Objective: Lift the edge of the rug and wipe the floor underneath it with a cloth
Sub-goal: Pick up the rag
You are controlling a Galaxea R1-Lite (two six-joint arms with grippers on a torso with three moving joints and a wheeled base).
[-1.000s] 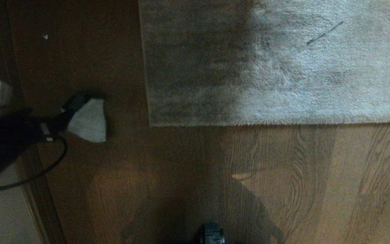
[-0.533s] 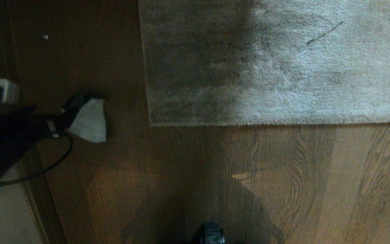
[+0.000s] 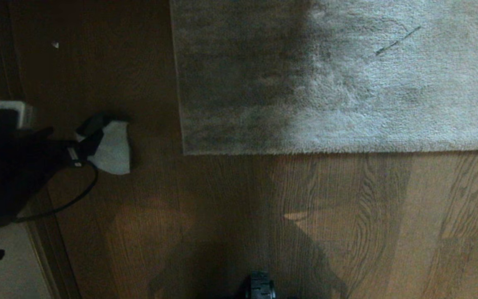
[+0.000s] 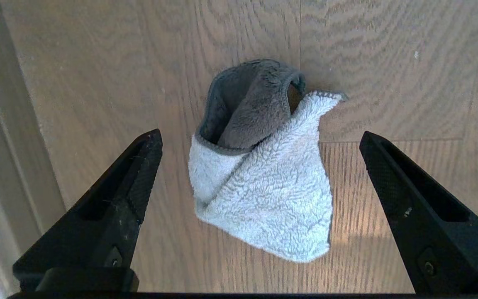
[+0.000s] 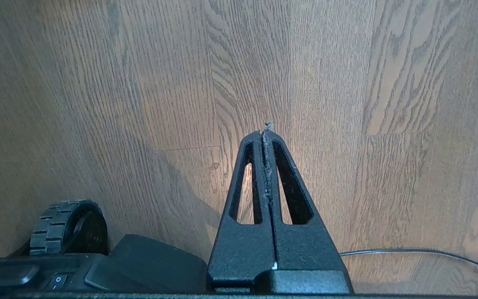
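The cloth [image 4: 264,191], a folded white rag with a dark grey part, lies on the brown wood floor [image 3: 347,216] to the left of the rug. My left gripper [image 4: 260,135] hangs over it, open, one finger on each side and neither touching it. In the head view this gripper [image 3: 87,145] reaches in from the left over the near side of the cloth [image 3: 112,151]. The rug edge [image 3: 305,152] lies flat, with its corner [image 3: 185,153] to the right of the cloth. My right gripper [image 5: 266,132] is shut over bare floor, with only lint between its fingers.
A dark baseboard strip [image 3: 44,232] and a pale surface run along the left side. The left arm's black cable [image 3: 64,203] loops above the floor. A base wheel [image 3: 259,286] shows at the near edge. A thin dark streak [image 3: 396,40] lies on the rug.
My left arm has moved lower, and in the head view the gripper now covers more of the cloth. The cloth and the rug have not moved.
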